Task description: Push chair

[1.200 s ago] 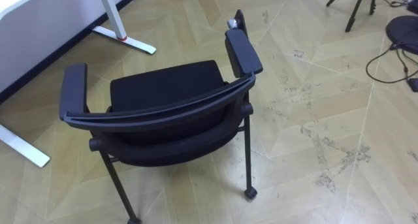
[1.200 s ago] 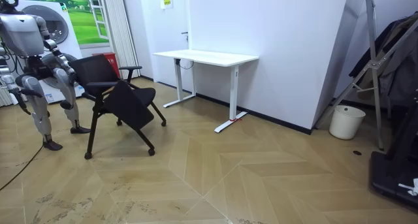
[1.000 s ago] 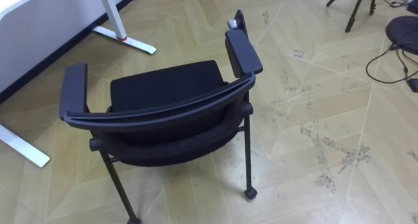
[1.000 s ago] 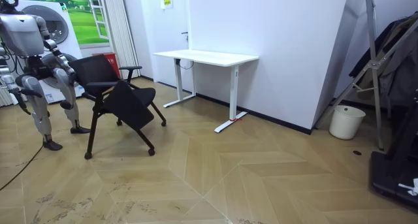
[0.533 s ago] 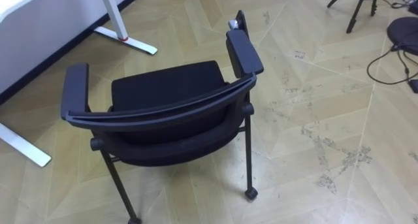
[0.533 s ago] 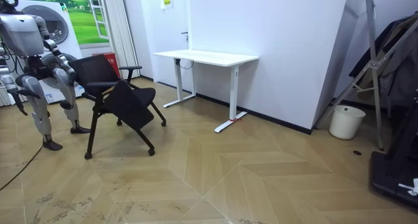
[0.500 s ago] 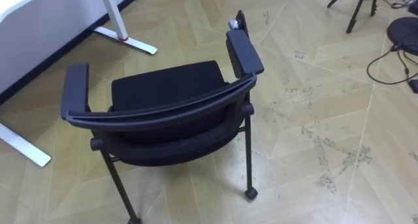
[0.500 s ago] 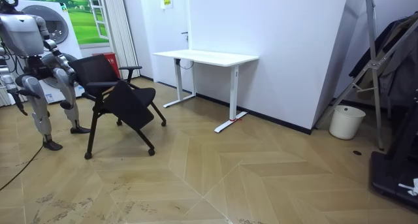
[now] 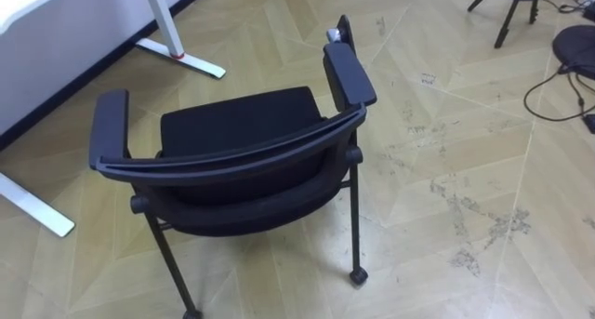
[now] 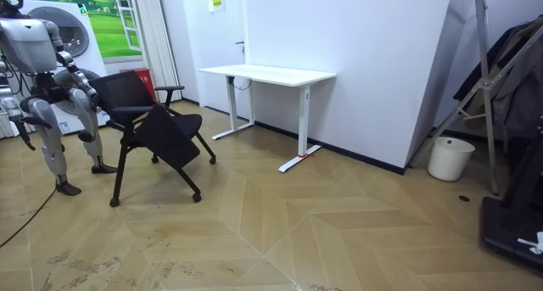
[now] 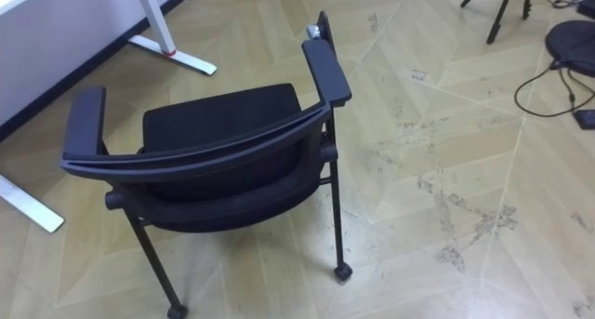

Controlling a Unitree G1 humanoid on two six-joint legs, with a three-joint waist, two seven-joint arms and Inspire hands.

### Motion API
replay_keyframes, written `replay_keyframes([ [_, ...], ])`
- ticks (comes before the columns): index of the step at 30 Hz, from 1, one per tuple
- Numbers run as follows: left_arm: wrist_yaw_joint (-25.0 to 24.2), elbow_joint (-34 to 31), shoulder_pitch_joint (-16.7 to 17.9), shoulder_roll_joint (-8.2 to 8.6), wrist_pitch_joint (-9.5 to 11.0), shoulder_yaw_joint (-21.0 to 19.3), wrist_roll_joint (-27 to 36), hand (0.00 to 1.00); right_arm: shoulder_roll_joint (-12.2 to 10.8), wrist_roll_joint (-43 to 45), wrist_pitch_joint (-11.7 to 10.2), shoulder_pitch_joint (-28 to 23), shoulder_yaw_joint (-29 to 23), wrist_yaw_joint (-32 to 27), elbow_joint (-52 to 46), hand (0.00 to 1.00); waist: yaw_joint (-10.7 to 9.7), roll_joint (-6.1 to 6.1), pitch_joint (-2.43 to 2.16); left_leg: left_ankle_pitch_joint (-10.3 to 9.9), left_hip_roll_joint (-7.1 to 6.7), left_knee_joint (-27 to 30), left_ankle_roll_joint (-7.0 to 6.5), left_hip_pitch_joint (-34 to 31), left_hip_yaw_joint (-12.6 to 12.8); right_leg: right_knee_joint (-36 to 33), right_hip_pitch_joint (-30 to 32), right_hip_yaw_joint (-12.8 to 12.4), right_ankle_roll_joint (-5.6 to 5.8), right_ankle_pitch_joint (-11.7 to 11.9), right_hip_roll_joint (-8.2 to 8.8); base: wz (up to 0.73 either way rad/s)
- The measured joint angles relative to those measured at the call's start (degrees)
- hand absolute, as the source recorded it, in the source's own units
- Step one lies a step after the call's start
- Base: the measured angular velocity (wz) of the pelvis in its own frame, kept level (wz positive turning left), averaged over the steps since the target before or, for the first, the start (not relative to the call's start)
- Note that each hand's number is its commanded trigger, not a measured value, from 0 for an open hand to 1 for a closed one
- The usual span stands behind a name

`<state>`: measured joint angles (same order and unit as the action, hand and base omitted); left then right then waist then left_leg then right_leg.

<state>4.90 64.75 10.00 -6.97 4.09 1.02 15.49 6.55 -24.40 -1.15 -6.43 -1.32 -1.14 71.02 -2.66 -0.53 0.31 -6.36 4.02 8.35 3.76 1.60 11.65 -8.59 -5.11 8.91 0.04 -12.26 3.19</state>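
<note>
Room view looks exactly the same as 1.2 s back: the robot stands right behind the chair [image 10: 148,125] on the wood floor [image 10: 339,232], with the white desk [image 10: 267,73] well off toward the room view's right. Left eye view has crept a hair, but everything in it slid together, so that's the head camera drifting, not the chair rolling. My read is the push hasn't really started and the whole trip is still to do. The hands aren't clamped on anything, but I can't tell whether they're open or closed; they're too small to read from across the room. As for the chair itself: it's black, with a curved backrest [image 9: 232,156] nearest the robot and a padded seat [image 9: 237,124] beyond it, pointing roughly at the desk's foot [image 9: 186,59]. It has 2 flat armrests [image 9: 110,124], 1 per side, thin black legs, and a small castor [image 9: 358,276] under the rear right leg, so I'd guess it rolls easily if shoved at the backrest.
</note>
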Motion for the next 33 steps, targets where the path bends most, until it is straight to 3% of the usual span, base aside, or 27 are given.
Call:
replay_keyframes([
  [3, 0.0, 0.0, 1.0, -0.01, 0.0, -3.2, 0.0, 0.0, 0.0, 0.3, 0.0, -0.3, -0.1, 0.0, 0.0, 0.0, 0.5, 0.06, -0.1, -0.2, 0.01, 0.0, -0.01, 0.2, 0.5, -0.2, 0.0, -0.3, 0.0, 0.0, 0.0, -0.04],
  [9, 1.2, -0.3, 2.9, -0.47, 0.1, -3.7, 0.0, 0.0, 0.3, 0.2, 0.0, -0.3, 0.1, 0.0, 0.5, 0.0, 1.3, 0.03, 0.04, -0.9, -0.01, 0.2, 0.02, 0.7, 0.4, 0.0, -0.9, 0.0, 0.28, -0.1, 0.04, 0.02],
  [20, 1.3, -1.3, 5.3, -0.68, 1.0, -4.4, 0.6, 0.0, 0.8, -0.3, 0.0, 0.9, 0.1, 0.6, 1.6, 0.0, 1.7, -0.83, 0.14, -1.2, -1.14, 0.5, -0.5, -0.1, -1.6, -0.1, -1.3, 2.0, 1.01, -0.7, 1.0, 0.1],
  [23, 1.6, -0.5, 6.1, -0.58, 1.3, -6.6, 0.5, 0.0, 0.8, 0.6, 0.1, 0.9, -0.1, 0.5, 2.5, 0.0, 2.8, -1.05, 0.01, -1.3, -1.33, 0.6, -0.48, 0.0, -2.4, 0.1, -1.9, 3.0, 1.06, -0.7, 1.05, 0.16],
  [24, 1.9, -0.3, 6.9, -0.53, 1.2, -7.6, 0.6, 0.0, 0.8, 1.2, 0.1, 0.9, -0.4, 0.4, 2.6, 0.0, 3.3, -1.44, 0.23, -1.5, -1.33, 1.0, -0.56, -0.2, -2.6, 0.1, -2.1, 3.4, 1.06, -0.7, 1.12, 0.11],
  [25, 2.5, 0.0, 7.9, -0.52, 1.1, -7.9, 0.5, 0.0, 0.9, 1.3, 0.4, 1.0, -0.9, 0.2, 2.6, 0.0, 3.7, -0.9, -0.09, -1.9, -1.33, 1.5, -0.58, -0.5, -2.9, 0.0, -2.2, 3.9, 1.1, -0.9, 1.16, 0.13],
  [27, 3.7, 0.7, 9.3, -0.35, 0.2, -8.2, 0.5, 0.0, 1.2, 0.9, 1.2, 1.1, -1.1, -0.2, 2.6, 0.0, 5.0, -1.06, -0.01, -2.6, -1.35, 2.5, -0.73, -1.0, -3.2, 0.0, -2.3, 4.2, 1.28, -1.0, 1.25, 0.13],
  [29, 4.5, 1.1, 10.8, -0.04, -1.0, -10.0, 0.6, 0.0, 1.2, 0.9, 1.4, 1.3, -1.3, -0.2, 2.6, 0.0, 5.5, -0.88, -0.22, -3.1, -1.66, 3.6, -0.97, -1.7, -4.0, 0.0, -2.6, 5.0, 1.57, -1.2, 1.53, 0.23],
  [33, 6.9, 1.7, 12.2, -0.01, -2.8, -14.8, 0.6, 0.0, 1.3, 0.9, 2.4, 2.7, -2.2, -0.1, 2.8, 0.0, 7.5, -0.74, -0.11, -3.3, -2.5, 4.5, -1.42, -2.0, -5.7, 0.0, -3.4, 6.3, 2.24, -1.6, 2.14, 0.23],
])
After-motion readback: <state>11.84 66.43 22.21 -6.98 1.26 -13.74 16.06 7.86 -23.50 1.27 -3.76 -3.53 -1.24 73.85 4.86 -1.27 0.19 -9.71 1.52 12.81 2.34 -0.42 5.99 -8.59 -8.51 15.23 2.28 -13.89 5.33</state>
